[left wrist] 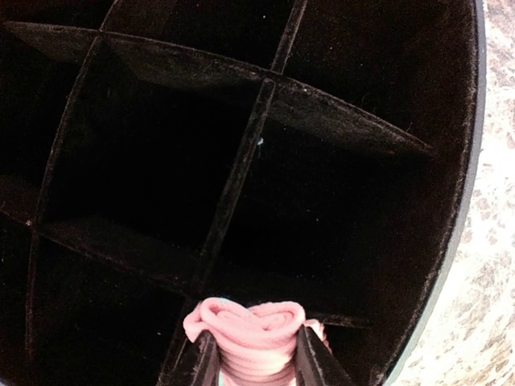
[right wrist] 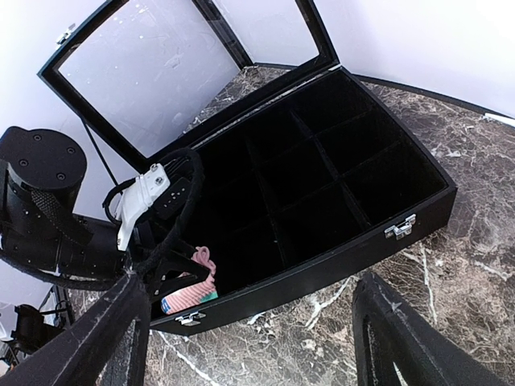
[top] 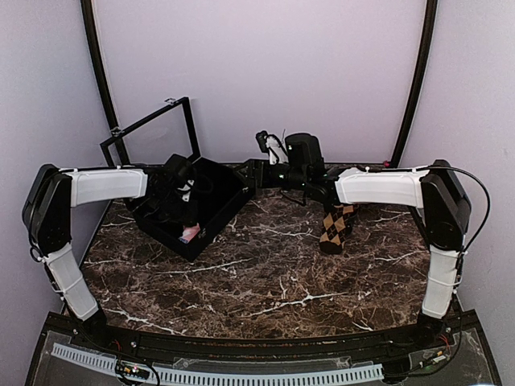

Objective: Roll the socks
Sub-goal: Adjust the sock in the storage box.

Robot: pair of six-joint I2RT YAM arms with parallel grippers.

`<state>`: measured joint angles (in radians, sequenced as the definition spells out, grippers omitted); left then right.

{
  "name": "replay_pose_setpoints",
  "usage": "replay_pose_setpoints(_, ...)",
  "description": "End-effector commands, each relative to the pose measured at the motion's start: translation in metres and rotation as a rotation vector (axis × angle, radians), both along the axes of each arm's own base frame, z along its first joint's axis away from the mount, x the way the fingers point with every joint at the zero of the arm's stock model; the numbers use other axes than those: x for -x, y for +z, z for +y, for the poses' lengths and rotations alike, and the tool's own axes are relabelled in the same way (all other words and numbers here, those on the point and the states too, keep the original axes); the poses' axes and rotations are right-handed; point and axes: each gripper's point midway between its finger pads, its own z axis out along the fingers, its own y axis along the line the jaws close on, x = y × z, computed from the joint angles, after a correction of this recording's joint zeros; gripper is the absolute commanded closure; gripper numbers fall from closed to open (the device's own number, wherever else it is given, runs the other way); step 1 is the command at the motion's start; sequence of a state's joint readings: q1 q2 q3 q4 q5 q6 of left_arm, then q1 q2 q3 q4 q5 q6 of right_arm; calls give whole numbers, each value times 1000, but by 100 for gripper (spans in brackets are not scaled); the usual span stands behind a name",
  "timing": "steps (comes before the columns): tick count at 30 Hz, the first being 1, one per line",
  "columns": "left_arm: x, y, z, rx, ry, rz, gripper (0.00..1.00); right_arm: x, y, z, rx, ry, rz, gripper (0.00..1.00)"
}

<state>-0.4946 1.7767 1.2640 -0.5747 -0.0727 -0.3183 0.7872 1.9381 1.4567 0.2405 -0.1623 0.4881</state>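
Note:
My left gripper (left wrist: 253,363) is shut on a rolled pink striped sock (left wrist: 249,326) and holds it inside the near corner compartment of the black divided box (left wrist: 241,185). In the top view the left gripper (top: 185,219) is low over the box (top: 229,207), with the pink sock (top: 190,234) showing at the front wall. The right wrist view also shows the sock (right wrist: 193,283) in the box (right wrist: 338,259). My right gripper (right wrist: 257,346) is wide open and empty above the table beside the box; in the top view the right gripper (top: 251,172) is by the box's right corner. A brown and black argyle sock (top: 336,227) lies on the table at the right.
The box's glass lid (top: 153,129) stands open toward the back left, and the lid (right wrist: 161,72) also shows in the right wrist view. Silver latches (right wrist: 400,228) sit on the box's front wall. The dark marble table (top: 265,281) runs to the walls.

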Motion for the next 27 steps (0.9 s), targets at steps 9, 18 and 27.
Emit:
replay_pose_setpoints(9, 63, -55, 32, -64, 33, 217, 73, -1, 7, 4, -39, 13, -21, 20)
replay_pose_setpoints(18, 83, -63, 33, -30, 42, 261, 77, 0, 6, 5, -41, 14, -20, 20)
replay_pose_setpoints(27, 81, -75, 31, -37, 48, 277, 75, 2, 7, 5, -41, 15, -21, 20)
